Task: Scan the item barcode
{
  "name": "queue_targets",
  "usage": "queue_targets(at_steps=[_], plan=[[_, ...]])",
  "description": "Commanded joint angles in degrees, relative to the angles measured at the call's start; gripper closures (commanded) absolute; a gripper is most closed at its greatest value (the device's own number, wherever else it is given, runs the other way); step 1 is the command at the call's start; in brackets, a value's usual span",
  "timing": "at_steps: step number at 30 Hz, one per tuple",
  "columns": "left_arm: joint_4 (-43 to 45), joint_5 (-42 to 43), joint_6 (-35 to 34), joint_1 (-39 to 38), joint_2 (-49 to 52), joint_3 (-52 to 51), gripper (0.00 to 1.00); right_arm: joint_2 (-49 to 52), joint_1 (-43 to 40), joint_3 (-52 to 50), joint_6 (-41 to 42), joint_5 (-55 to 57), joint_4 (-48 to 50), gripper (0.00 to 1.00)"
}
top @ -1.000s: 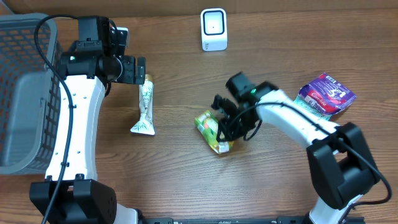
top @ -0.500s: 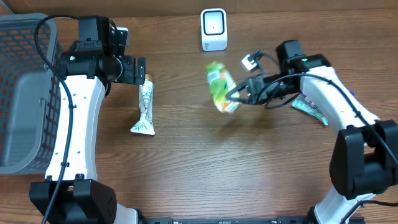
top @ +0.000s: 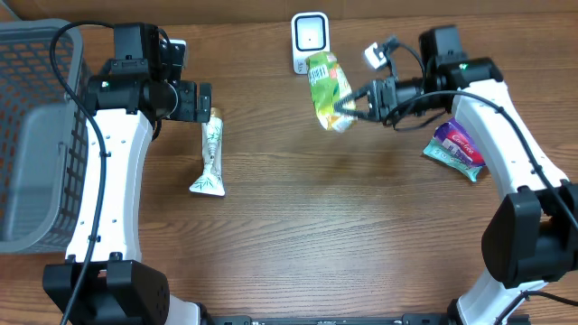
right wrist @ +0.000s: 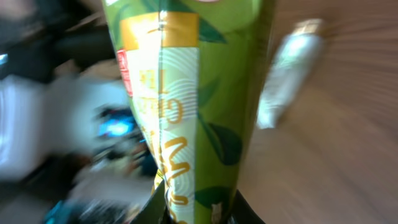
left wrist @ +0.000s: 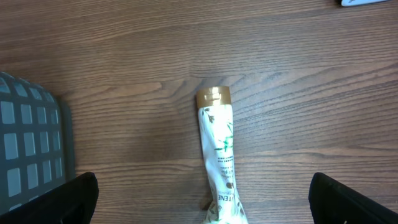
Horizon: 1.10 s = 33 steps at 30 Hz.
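Here R arm (top: pixel 489 116) reaches twd scanner (top: pixel 310 41), R tool (top: pixel 349 106) clamped on green pouch (top: pixel 327 81); L tool (top: pixel 203 101) apart over tube (left wrist: pixel 217 149).

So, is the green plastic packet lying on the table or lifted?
Lifted: the right gripper holds the green packet in the air near the white scanner.

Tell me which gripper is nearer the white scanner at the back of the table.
Right. The right gripper, shut on the green packet, sits just right of the white scanner; the left gripper hangs open far to its left, over the tube.
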Motion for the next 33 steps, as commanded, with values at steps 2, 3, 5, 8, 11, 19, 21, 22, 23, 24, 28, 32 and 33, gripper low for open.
queue_targets(at_steps=[2, 3, 5, 8, 11, 19, 21, 22, 23, 24, 28, 32, 33], plan=[[0.0, 0.0, -1.0, 0.2, -1.3, 0.4, 0.00, -0.9, 2.5, 11.3, 15.8, 36.1, 0.5, 0.96], [0.0, 0.0, -1.0, 0.2, -1.3, 0.4, 0.00, -0.9, 3.4, 13.2, 16.6, 43.3, 0.3, 0.97], [0.0, 0.0, -1.0, 0.2, -1.3, 0.4, 0.00, -0.9, 5.6, 17.0, 17.4, 58.2, 0.3, 0.96], [0.0, 0.0, -1.0, 0.2, -1.3, 0.4, 0.00, -0.9, 9.4, 19.9, 17.0, 78.6, 3.0, 0.97], [0.0, 0.0, -1.0, 0.2, -1.3, 0.4, 0.00, 0.0, 14.1, 19.9, 9.5, 93.2, 10.0, 0.96], [0.0, 0.0, -1.0, 0.2, -1.3, 0.4, 0.00, 9.8, 18.8, 19.9, -9.9, 110.4, 30.2, 0.96], [0.0, 0.0, -1.0, 0.2, -1.3, 0.4, 0.00, 12.9, 18.9, 19.9, -16.9, 111.2, 34.4, 0.96], [0.0, 0.0, -1.0, 0.2, -1.3, 0.4, 0.00, 14.5, 18.9, 19.9, -20.8, 111.2, 36.0, 0.96], [0.0, 0.0, -1.0, 0.2, -1.3, 0.4, 0.00, 15.8, 18.9, 19.9, -24.0, 111.4, 37.0, 0.96], [0.0, 0.0, -1.0, 0.2, -1.3, 0.4, 0.00, 16.9, 18.9, 19.9, -26.7, 111.4, 37.8, 0.96], [0.0, 0.0, -1.0, 0.2, -1.3, 0.4, 0.00, 21.2, 18.9, 19.9, -34.8, 111.4, 40.6, 0.96], [0.0, 0.0, -1.0, 0.2, -1.3, 0.4, 0.00, 25.2, 18.9, 19.9, -42.7, 111.4, 42.9, 0.96], [0.0, 0.0, -1.0, 0.2, -1.3, 0.4, 0.00, 26.1, 18.9, 19.9, -43.3, 111.5, 43.5, 0.96]])
